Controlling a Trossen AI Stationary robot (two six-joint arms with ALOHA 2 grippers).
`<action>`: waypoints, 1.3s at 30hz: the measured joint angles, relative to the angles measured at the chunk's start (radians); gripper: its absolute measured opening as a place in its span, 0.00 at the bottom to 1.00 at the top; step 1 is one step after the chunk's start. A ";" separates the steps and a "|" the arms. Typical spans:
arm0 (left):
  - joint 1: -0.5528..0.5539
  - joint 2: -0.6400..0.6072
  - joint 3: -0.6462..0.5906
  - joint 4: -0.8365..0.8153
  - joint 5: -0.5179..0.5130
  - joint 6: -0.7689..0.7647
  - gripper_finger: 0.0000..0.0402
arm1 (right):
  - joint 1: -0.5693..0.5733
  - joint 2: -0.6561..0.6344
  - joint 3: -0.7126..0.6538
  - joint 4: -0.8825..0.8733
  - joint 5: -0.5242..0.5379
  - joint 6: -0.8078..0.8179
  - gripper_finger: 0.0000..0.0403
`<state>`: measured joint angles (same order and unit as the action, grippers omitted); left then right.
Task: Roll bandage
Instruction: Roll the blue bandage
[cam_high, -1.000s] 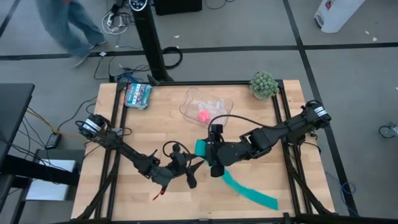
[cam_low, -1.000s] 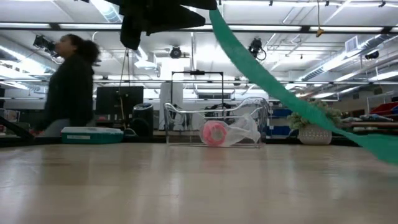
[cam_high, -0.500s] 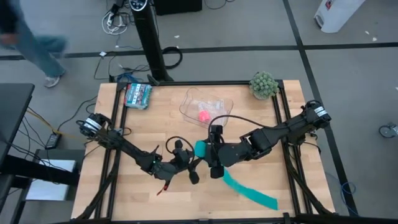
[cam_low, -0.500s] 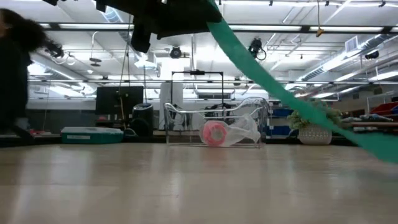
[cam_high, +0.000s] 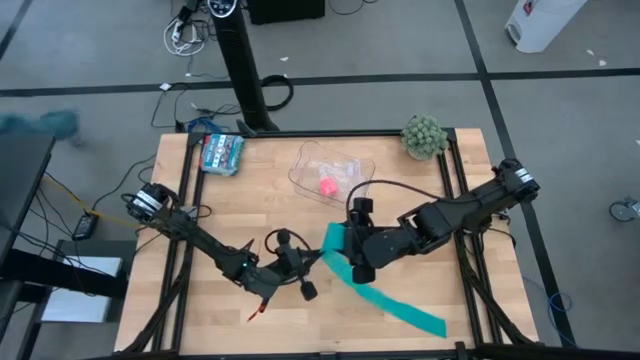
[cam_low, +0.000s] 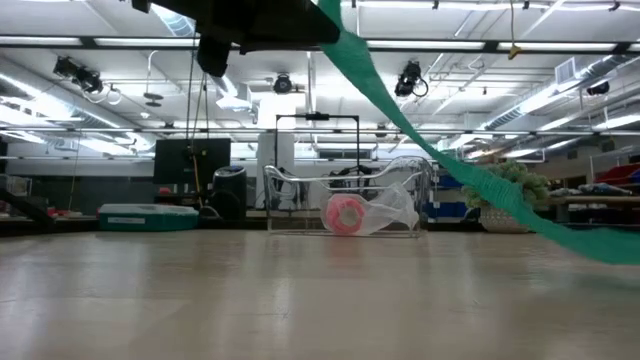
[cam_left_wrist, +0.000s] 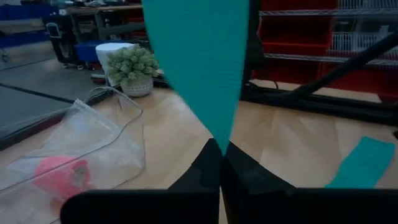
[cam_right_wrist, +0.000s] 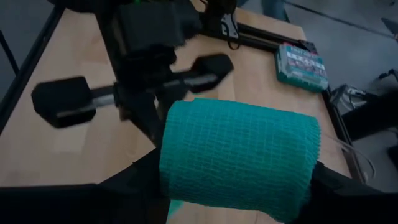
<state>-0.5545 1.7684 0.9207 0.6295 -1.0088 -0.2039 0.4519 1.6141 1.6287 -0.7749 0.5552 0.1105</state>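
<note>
A: Bandage (cam_high: 345, 262) roll sits between the right gripper's (cam_high: 357, 263) spread fingers; its strip runs to the left gripper (cam_high: 318, 261), fingers pressed together on it.

B: Keep that strip taut while the roll turns; the tail lies on the surface (cam_high: 250, 200).

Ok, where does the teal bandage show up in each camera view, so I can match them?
High view: the bandage runs from between the arms to the table's lower right.
Low view: it slants from top centre down to the right edge.
Left wrist view: it hangs from the top, pinched in the shut left pincer.
Right wrist view: its roll fills the centre.
Shared landmark: the pink block, not seen in the right wrist view.
</note>
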 joint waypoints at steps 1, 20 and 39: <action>-0.003 -0.005 0.000 -0.016 -0.018 0.006 0.01 | 0.003 -0.008 0.000 -0.011 0.000 0.011 0.57; -0.012 -0.063 -0.001 -0.140 -0.092 0.065 0.01 | 0.076 -0.123 0.000 -0.257 -0.012 0.200 0.56; -0.029 -0.082 0.000 -0.250 -0.048 -0.019 0.01 | 0.083 -0.130 0.000 -0.388 -0.040 0.263 0.56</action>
<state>-0.5834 1.6867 0.9207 0.3792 -1.0570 -0.2226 0.5350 1.4836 1.6287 -1.1626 0.5152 0.3732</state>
